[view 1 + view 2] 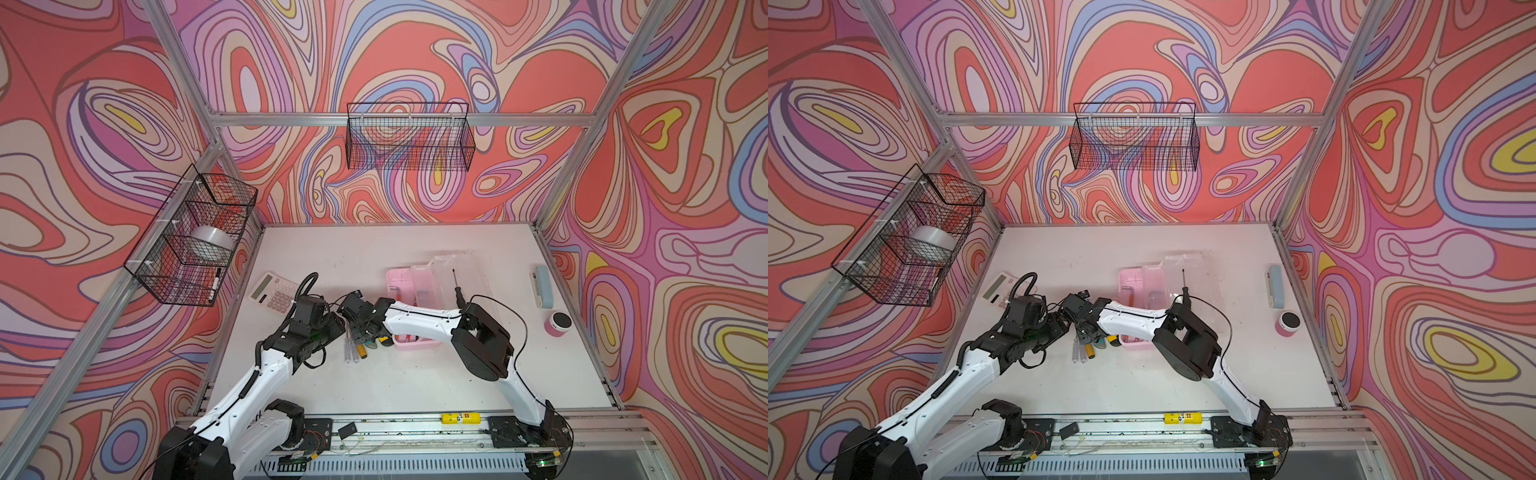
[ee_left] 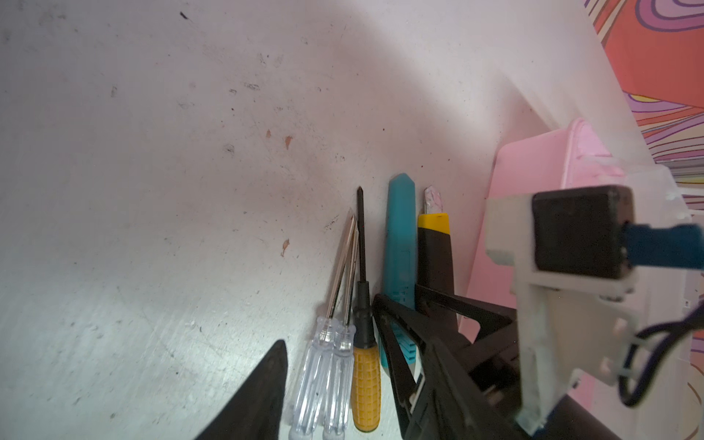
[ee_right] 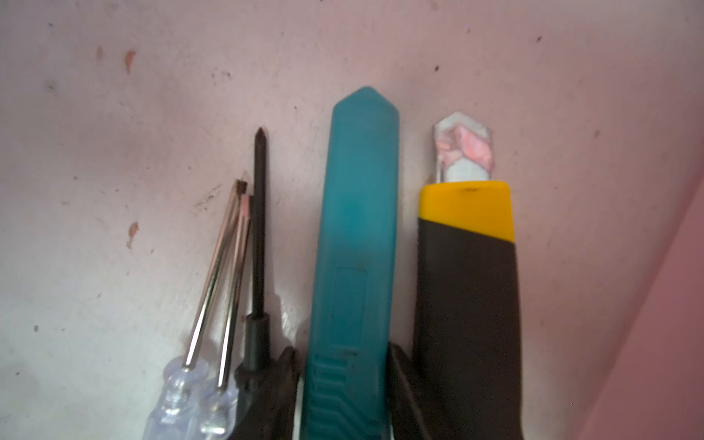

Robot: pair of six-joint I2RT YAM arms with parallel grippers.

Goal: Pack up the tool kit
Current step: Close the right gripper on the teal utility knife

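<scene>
The pink tool kit box (image 1: 398, 277) stands open mid-table, its translucent lid (image 1: 465, 266) laid back with a black screwdriver (image 1: 456, 286) on it. Left of the box two clear-handled screwdrivers (image 2: 327, 377), a yellow-handled one (image 2: 366, 384), a teal utility knife (image 3: 354, 236) and a yellow-black utility knife (image 3: 466, 289) lie side by side. My right gripper (image 3: 343, 354) reaches across the box and is closing on the teal knife, which still rests on the table. My left gripper (image 2: 356, 365) is open, with the screwdriver handles lying below its fingers.
A white calculator (image 1: 274, 291) lies back left. At the right edge are a grey-blue stapler (image 1: 542, 286) and a pink jar with a black top (image 1: 557, 324). A wire basket (image 1: 195, 237) with a tape roll hangs left, another (image 1: 409, 137) on the back wall.
</scene>
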